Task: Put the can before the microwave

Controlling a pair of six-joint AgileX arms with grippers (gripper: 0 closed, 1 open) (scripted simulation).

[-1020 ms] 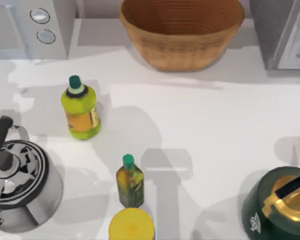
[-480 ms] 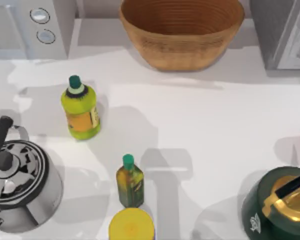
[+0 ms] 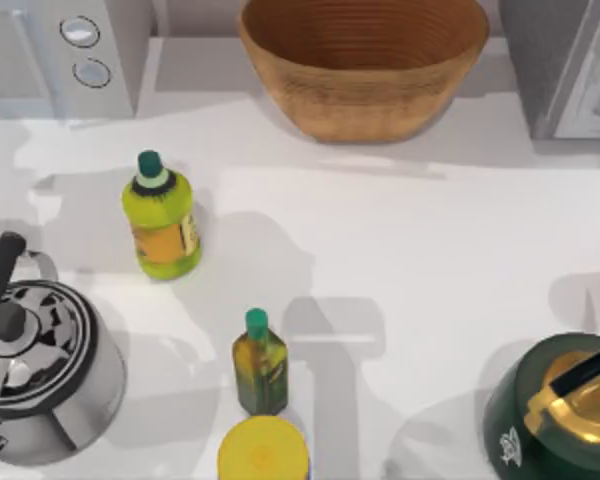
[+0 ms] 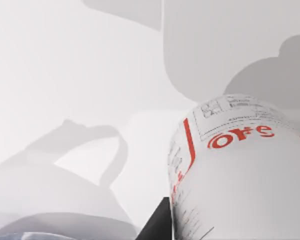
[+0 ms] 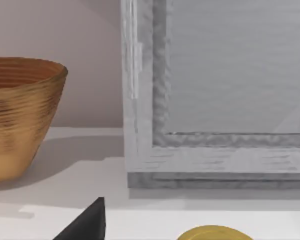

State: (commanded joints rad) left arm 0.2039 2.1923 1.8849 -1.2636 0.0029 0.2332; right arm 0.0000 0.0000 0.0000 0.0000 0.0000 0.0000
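Dark left end effector: we see one black corner of it in the left wrist view, low beside the can. We cannot tell whether it is open, closed or gripping.
Can: white with red lettering and fine printed lines, very close to the left wrist camera and tilted across the view. It is just beside the left end effector's dark corner; we cannot tell if they touch. White table and soft grey shadows lie behind it. From these views we cannot place it relative to the microwave.
Right end effector: a black wedge of it shows in the right wrist view, facing the dark appliance's framed door. We cannot tell its state either.
Dark appliance: at the table's far right corner, well apart from the microwave.
Basket: woven, brown, at the far edge between the two appliances.
Microwave: pale grey, far left corner, two round silver dials facing up the panel. The table in front of it is bare white with a shadow across it.
Big bottle: yellow-green, green cap, upright, nearest thing to the microwave's front but apart from it.
Small bottle: dark olive, green cap, upright near the front edge.
Yellow tub: round, just in front of the small bottle.
Silver kettle: at the left side, black handle.
Green kettle: at the front right, gold lid.
Table: white, open across the middle and right.
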